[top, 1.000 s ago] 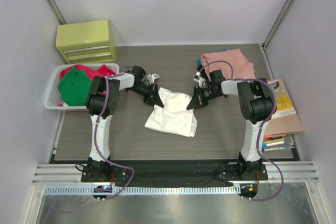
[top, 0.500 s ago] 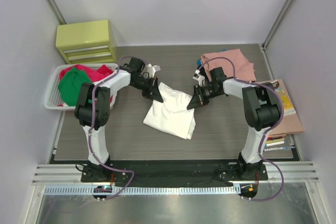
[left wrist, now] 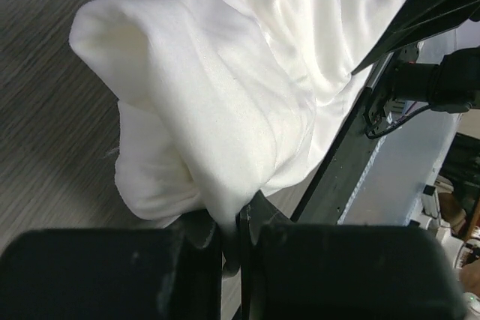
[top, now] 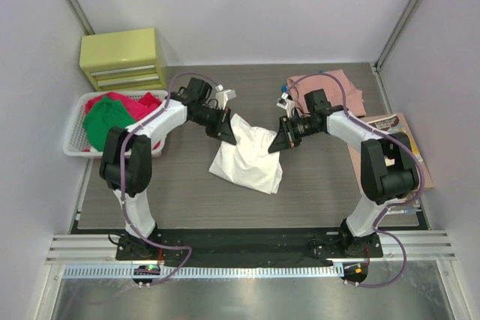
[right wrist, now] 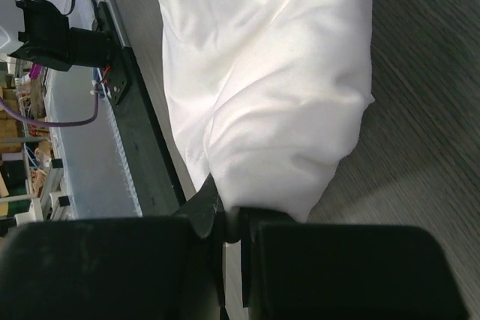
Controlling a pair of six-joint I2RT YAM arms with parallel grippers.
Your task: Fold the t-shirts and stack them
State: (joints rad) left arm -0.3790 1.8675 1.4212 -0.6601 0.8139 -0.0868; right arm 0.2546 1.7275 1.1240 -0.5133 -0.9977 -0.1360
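At ctr, white tee [top: 246,161] runs far-to-near

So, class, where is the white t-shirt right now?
In the top view, the white t-shirt sits mid-table, its far corners pinched by the left claw and right claw.

You'll see a yellow drawer unit [top: 124,58] behind the white basket [top: 73,131] (far left), and a book [top: 410,146] on the table's [top: 187,192] right edge.
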